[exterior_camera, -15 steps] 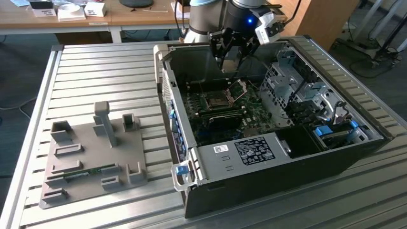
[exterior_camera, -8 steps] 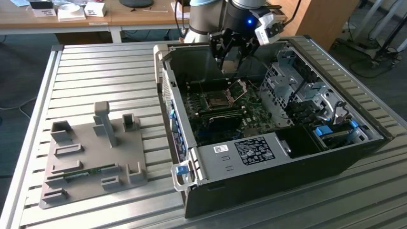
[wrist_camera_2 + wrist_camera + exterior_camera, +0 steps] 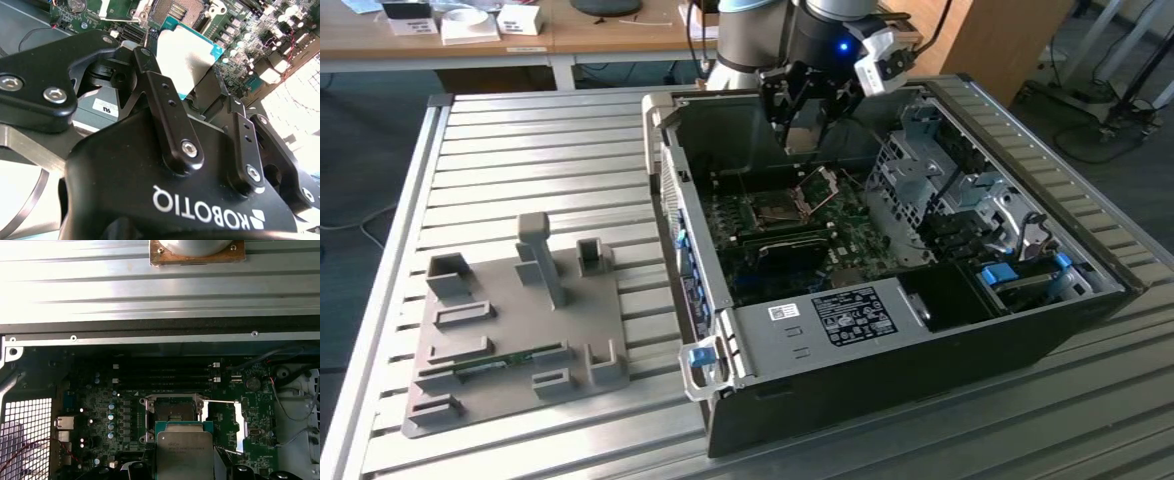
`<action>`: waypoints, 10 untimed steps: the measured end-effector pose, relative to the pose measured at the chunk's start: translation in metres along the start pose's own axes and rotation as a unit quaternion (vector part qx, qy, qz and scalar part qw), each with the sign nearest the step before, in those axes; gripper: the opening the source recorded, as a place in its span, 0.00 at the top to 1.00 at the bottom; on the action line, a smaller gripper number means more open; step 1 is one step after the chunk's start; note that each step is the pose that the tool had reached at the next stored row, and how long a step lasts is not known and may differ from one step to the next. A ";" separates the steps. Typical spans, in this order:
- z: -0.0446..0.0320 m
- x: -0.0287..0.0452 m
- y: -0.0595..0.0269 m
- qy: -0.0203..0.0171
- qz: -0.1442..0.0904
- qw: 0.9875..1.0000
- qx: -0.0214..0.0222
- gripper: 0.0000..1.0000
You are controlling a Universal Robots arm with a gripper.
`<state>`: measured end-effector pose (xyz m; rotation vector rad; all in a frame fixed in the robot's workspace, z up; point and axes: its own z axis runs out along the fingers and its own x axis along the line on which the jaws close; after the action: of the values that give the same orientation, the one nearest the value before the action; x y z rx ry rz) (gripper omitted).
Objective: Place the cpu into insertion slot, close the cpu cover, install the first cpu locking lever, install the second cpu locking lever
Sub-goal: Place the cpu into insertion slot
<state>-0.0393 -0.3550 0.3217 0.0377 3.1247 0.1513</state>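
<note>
My gripper (image 3: 803,122) hangs inside the open computer case (image 3: 881,350), above the green motherboard (image 3: 854,235). It is shut on the cpu (image 3: 186,52), a flat square chip with a silvery top and teal edge, held between the two black fingers (image 3: 160,95). In the first wrist view the cpu (image 3: 185,452) hovers just beside the insertion slot (image 3: 173,410), which lies open and bare. The cpu cover (image 3: 228,425), a thin silver frame, is swung open to one side of the slot. In the exterior view the cover (image 3: 822,187) stands tilted up next to the slot (image 3: 774,206).
The case walls and a metal drive cage (image 3: 947,180) close in around the board. Black memory slots (image 3: 165,375) run beside the socket. On the slatted metal table (image 3: 534,150) a grey fixture plate (image 3: 520,320) carries a green memory stick (image 3: 494,362).
</note>
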 end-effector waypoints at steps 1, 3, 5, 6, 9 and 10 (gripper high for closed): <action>0.0002 0.0000 0.0000 0.000 0.000 1.000 0.000 0.46; 0.0013 0.0000 -0.0001 0.000 0.000 1.000 0.000 0.46; 0.0026 0.0000 -0.0002 0.000 0.000 1.000 0.000 0.46; 0.0032 0.0001 -0.0003 0.000 0.000 1.000 0.000 0.46; 0.0036 0.0001 -0.0004 0.000 0.000 1.000 0.000 0.46; 0.0037 0.0001 -0.0004 0.000 0.000 1.000 0.000 0.46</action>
<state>-0.0393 -0.3550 0.3180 0.0377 3.1248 0.1510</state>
